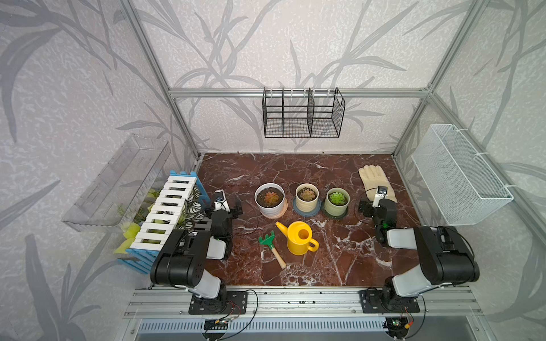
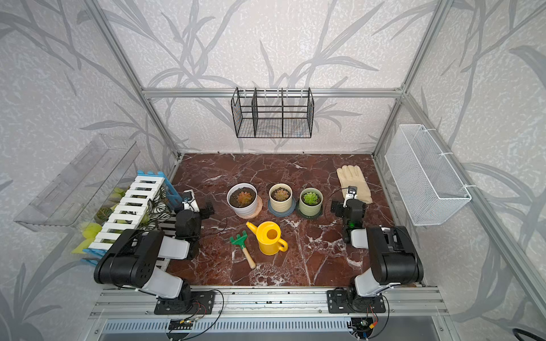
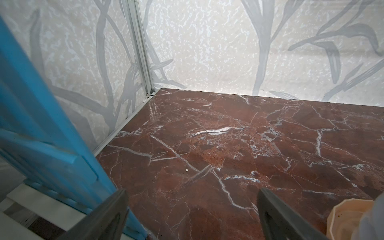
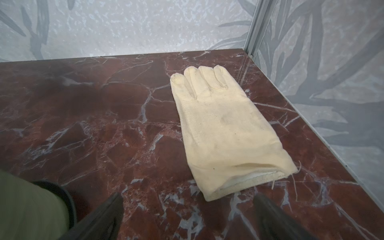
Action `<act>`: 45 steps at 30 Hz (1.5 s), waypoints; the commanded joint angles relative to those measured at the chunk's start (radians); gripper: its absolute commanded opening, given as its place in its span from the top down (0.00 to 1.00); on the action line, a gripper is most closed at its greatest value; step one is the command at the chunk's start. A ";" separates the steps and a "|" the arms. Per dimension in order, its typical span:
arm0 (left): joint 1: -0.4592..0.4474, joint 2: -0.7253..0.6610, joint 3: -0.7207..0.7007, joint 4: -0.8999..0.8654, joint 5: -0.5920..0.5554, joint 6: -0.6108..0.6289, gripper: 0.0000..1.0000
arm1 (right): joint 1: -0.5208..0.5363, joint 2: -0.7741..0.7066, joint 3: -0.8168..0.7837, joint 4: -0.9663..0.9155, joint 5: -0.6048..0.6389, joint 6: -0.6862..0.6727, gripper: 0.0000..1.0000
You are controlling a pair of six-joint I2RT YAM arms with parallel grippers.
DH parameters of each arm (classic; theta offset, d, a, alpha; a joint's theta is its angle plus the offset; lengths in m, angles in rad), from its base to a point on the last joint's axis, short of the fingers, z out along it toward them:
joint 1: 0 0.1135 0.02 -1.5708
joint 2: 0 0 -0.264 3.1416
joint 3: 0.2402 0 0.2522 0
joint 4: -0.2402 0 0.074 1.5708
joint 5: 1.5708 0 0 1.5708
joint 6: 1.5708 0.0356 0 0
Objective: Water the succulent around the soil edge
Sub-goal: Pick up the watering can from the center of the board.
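Note:
Three potted succulents stand in a row mid-table in both top views: an orange one in a white pot (image 1: pixel 269 199) (image 2: pixel 243 198), a brownish one in a cream pot (image 1: pixel 307 195) and a green one in a green pot (image 1: pixel 336 200) (image 4: pixel 25 207). In front of them sits a yellow watering can (image 1: pixel 300 237) (image 2: pixel 269 237), upright, its spout pointing back-left. To the left of the white pot my left gripper (image 1: pixel 222 206) (image 3: pixel 192 192) is open over bare marble. My right gripper (image 1: pixel 376 203) (image 4: pixel 189 197) is open to the right of the green pot, holding nothing.
A green toy rake (image 1: pixel 270 246) lies left of the can. A cream glove (image 1: pixel 375 180) (image 4: pixel 224 128) lies just beyond my right gripper. A blue-and-white fence planter (image 1: pixel 168 215) (image 3: pixel 41 124) stands close to the left arm. A black wire basket (image 1: pixel 302 113) and a white mesh basket (image 1: pixel 461 174) hang on the frame.

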 commanded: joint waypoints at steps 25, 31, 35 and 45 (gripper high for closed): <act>0.003 -0.119 0.151 -0.300 -0.017 -0.008 0.00 | 0.011 -0.052 0.029 -0.034 0.045 0.001 0.01; 0.003 -0.227 0.295 -0.538 -0.010 -0.046 0.00 | 0.026 -0.122 0.287 -0.591 0.193 0.105 0.01; 0.005 -0.284 0.254 -0.428 -0.104 -0.191 0.00 | 0.069 -0.155 0.305 -0.603 0.327 0.135 0.01; 0.034 -0.353 0.324 -0.688 -0.236 -0.593 0.00 | 0.009 -0.215 0.364 -0.844 0.345 0.667 0.01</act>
